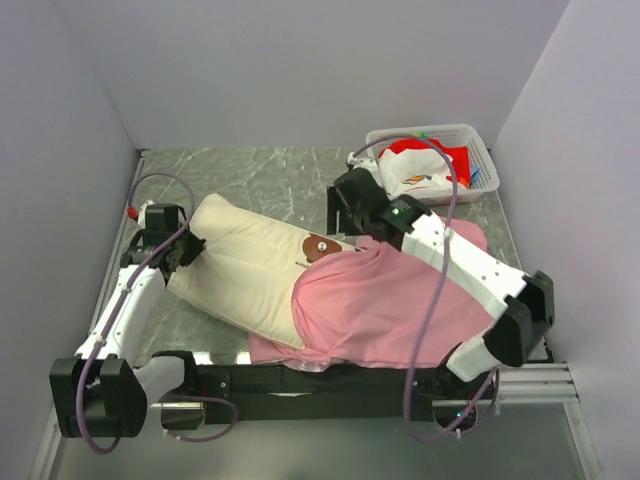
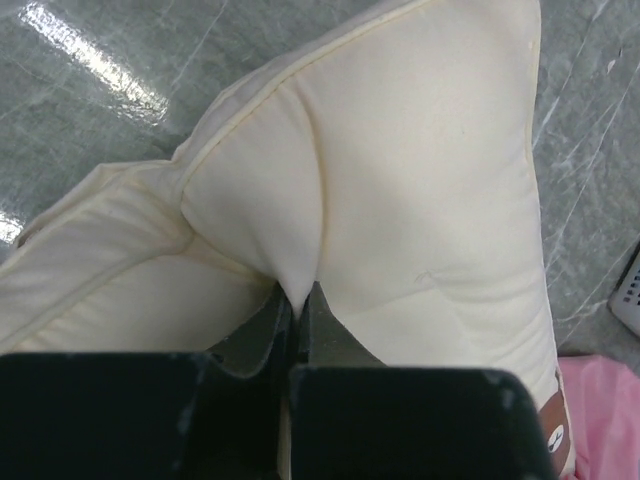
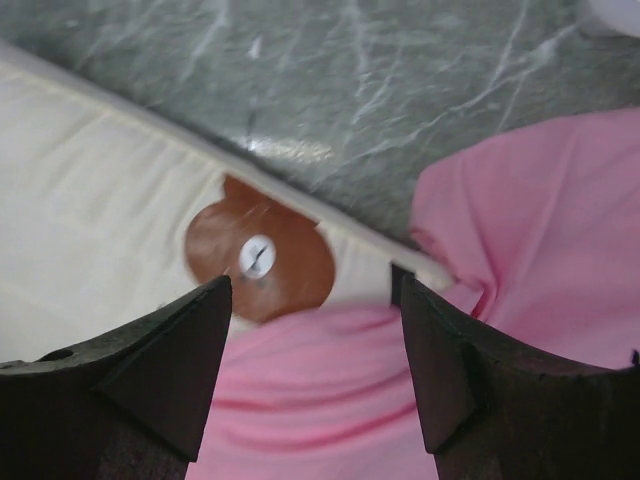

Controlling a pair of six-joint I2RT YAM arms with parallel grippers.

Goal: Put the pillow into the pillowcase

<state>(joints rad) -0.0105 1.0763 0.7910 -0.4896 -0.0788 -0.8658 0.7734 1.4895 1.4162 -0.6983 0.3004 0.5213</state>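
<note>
1. Locate the pillowcase along the near edge of the counter, right of centre: pink, rumpled, spread toward the right edge.
2. Note the pillow lying diagonally from the near centre toward the far left: cream-white with stitched lines, with the near right end covered by the pillowcase and most of the length bare.
3. Find the bear mark on the pillow's far long edge, just beside the pink hem, uncovered.
4. Check the left hand at the pillow's far left end: jaws closed tight, pinching a raised fold of the pillow cover at the tips.
5. Check the right hand above the pillowcase hem next to the bear mark: jaws spread wide, gripping nothing, with pink cloth and cream cover visible between the fingers.
6. Find the white basket in the far right corner of the counter, beyond the pillowcase, holding a white-and-red bag.
</note>
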